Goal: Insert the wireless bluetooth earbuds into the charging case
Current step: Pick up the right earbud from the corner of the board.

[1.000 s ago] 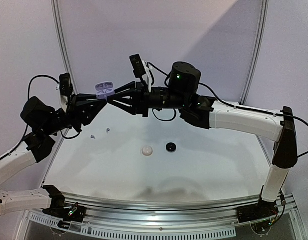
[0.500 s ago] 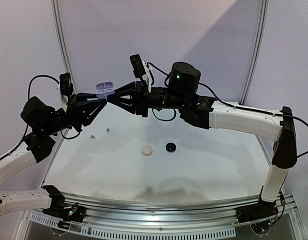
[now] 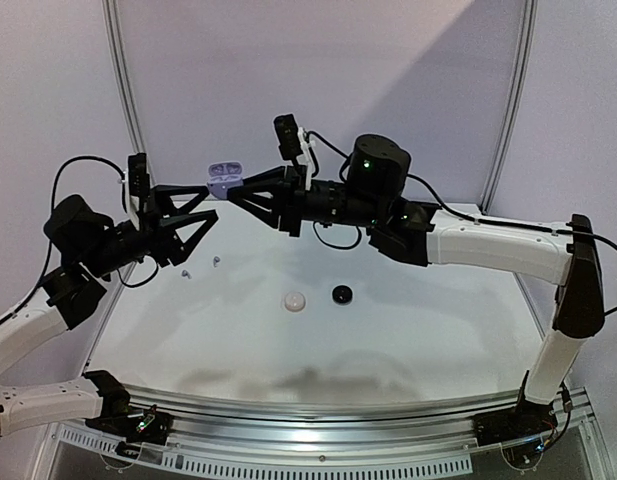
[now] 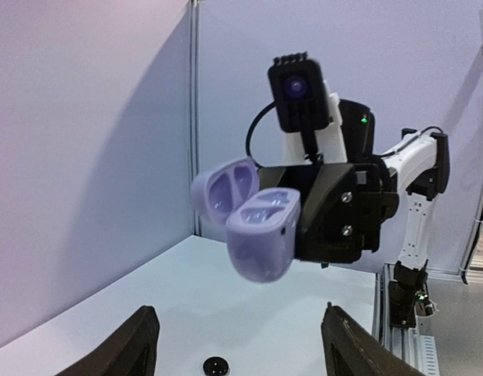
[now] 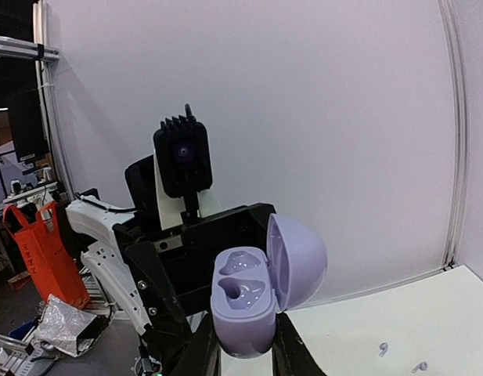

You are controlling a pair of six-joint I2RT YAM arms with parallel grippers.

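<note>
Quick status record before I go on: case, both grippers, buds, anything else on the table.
case: lavender, lid open, both sockets look empty, held up off the table
right gripper: shut on case
left gripper: open, facing the case, holding nothing
buds: two, loose on the table, none in the case
other: white puck and black puck on the table, apart
</note>
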